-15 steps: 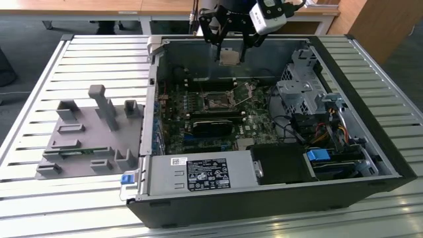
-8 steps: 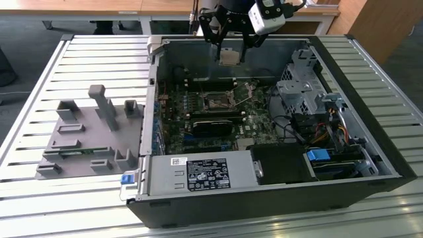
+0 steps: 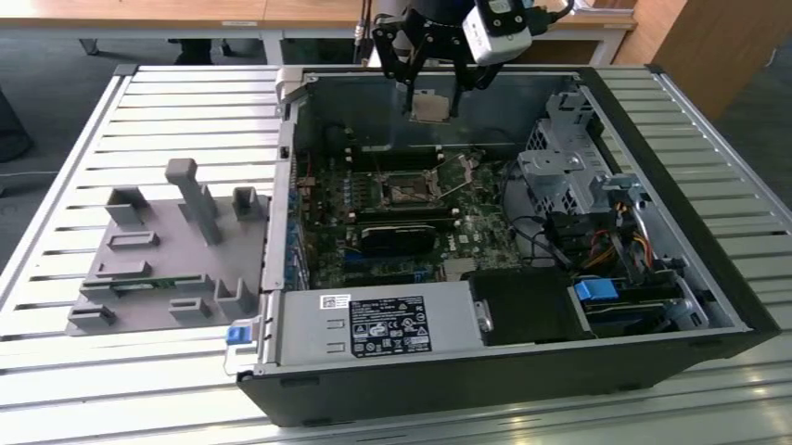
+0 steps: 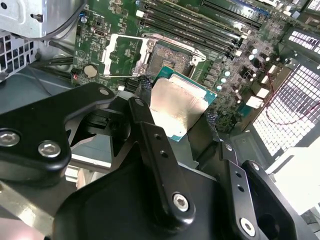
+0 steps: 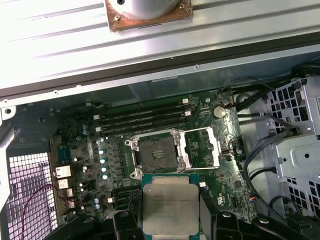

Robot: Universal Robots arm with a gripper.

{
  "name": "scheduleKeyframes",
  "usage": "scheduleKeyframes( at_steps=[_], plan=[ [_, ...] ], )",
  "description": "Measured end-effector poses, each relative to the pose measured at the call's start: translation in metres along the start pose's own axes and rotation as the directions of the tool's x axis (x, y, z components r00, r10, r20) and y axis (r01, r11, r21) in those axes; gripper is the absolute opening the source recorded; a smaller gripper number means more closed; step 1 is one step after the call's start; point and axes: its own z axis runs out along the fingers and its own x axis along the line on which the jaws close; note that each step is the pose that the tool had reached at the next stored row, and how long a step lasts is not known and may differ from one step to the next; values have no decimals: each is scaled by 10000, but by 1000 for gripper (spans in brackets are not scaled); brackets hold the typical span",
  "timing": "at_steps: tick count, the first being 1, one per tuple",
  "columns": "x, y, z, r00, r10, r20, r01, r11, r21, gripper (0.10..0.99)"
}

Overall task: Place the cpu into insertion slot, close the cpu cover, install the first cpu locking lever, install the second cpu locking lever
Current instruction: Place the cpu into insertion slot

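Step one: cpu [image 5: 170, 204] held, not yet seated.
Gripper [image 3: 431, 102] fingers pinch cpu clear of bare insertion slot [image 5: 157, 155]; cpu cover [image 5: 216, 146] open; seating likely needs squaring.

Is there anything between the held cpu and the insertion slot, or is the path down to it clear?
Nothing visible does. The gripper holds the cpu above the open case; the insertion slot lies bare in the first wrist view, with the cpu cover swung open beside it.

Silver cpu [image 3: 429, 107] aloft; insertion slot [image 5: 157, 155] empty; cpu cover [image 5: 218, 148] open.
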Motion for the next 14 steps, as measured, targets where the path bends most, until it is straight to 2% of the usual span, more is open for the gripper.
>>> scheduleKeyframes(
  at_steps=[14],
  plan=[
    [0,0,0,9989,460,41,-460,9989,-9,541]
  ],
)
